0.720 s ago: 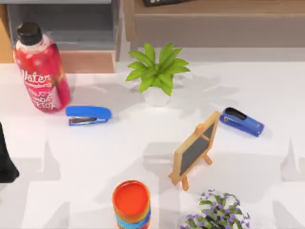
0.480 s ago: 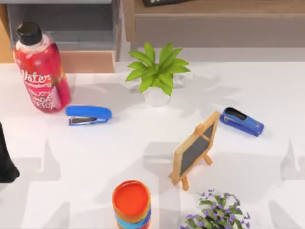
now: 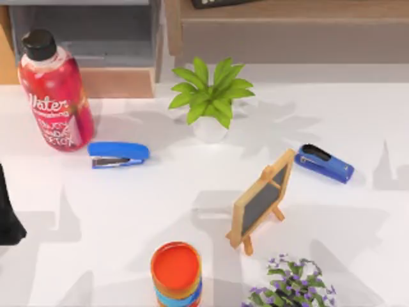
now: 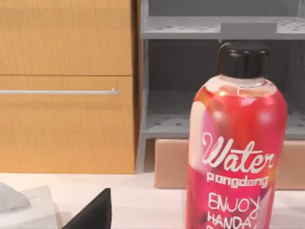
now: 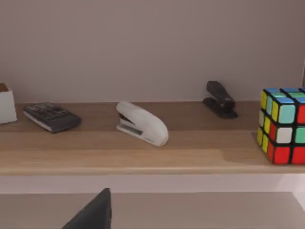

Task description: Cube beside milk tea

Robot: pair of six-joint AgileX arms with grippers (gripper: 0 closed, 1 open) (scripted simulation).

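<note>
One white table (image 3: 128, 211) carries most items in the top view. Our left arm (image 3: 7, 211) sits at its left edge; we cannot tell the state of either gripper. Ahead of the left wrist camera stands the tall red water bottle with a black cap (image 4: 236, 143), before a grey shelf unit (image 4: 214, 86). Ahead of the right wrist camera, a wooden shelf (image 5: 143, 152) holds the multicoloured puzzle cube (image 5: 282, 125), a white stapler (image 5: 141, 123), a dark calculator (image 5: 51, 116) and a black stapler (image 5: 219, 99). On the table we see a small wood-framed chalkboard easel (image 3: 261, 199), a green potted plant (image 3: 211, 99), an orange-topped striped cup (image 3: 176, 274) and two blue staplers (image 3: 118, 154) (image 3: 324, 162).
</note>
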